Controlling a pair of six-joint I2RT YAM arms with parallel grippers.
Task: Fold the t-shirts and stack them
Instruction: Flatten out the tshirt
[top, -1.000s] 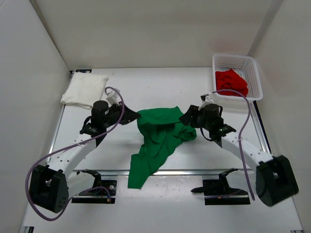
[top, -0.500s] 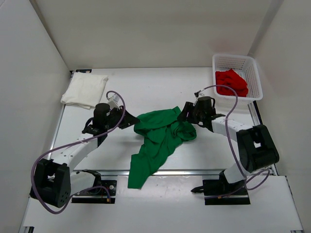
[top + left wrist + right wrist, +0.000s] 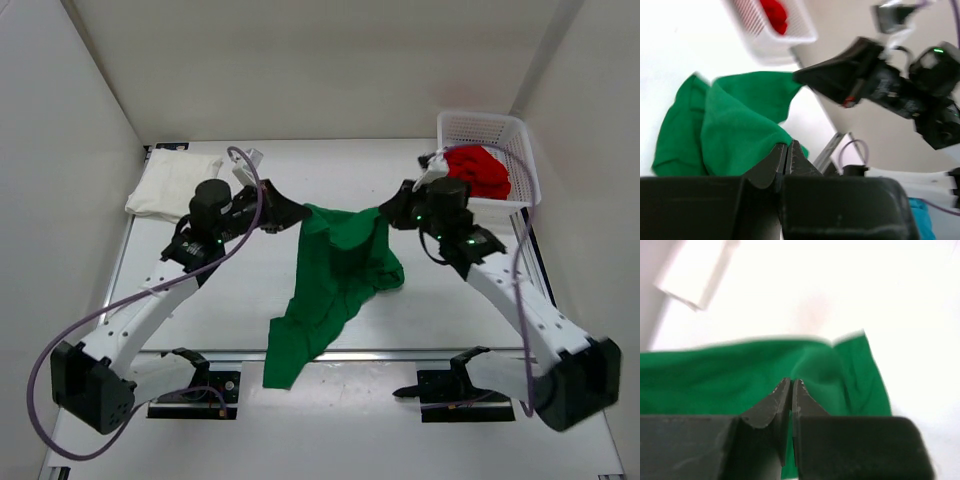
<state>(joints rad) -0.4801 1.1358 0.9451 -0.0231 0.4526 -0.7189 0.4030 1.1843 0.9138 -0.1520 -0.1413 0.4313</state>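
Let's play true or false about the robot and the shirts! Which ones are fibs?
1. The left end effector and the right end effector both pinch the green shirt. True.
2. The red shirt lies on the table. False: it sits in the white basket.
3. The white shirt lies at the table's far left corner. True.
4. The green shirt is neatly folded. False: it hangs stretched between the end effectors, its lower part crumpled.

This is a robot lab test cell. A white table (image 3: 330, 185) is boxed in by bare white walls (image 3: 70, 120). The left arm (image 3: 140, 310) and right arm (image 3: 515, 305) are bolted at its near edge on black mounts (image 3: 195, 385). Purple cables (image 3: 40, 350) loop loose, and a metal rail (image 3: 400, 352) runs across the front.
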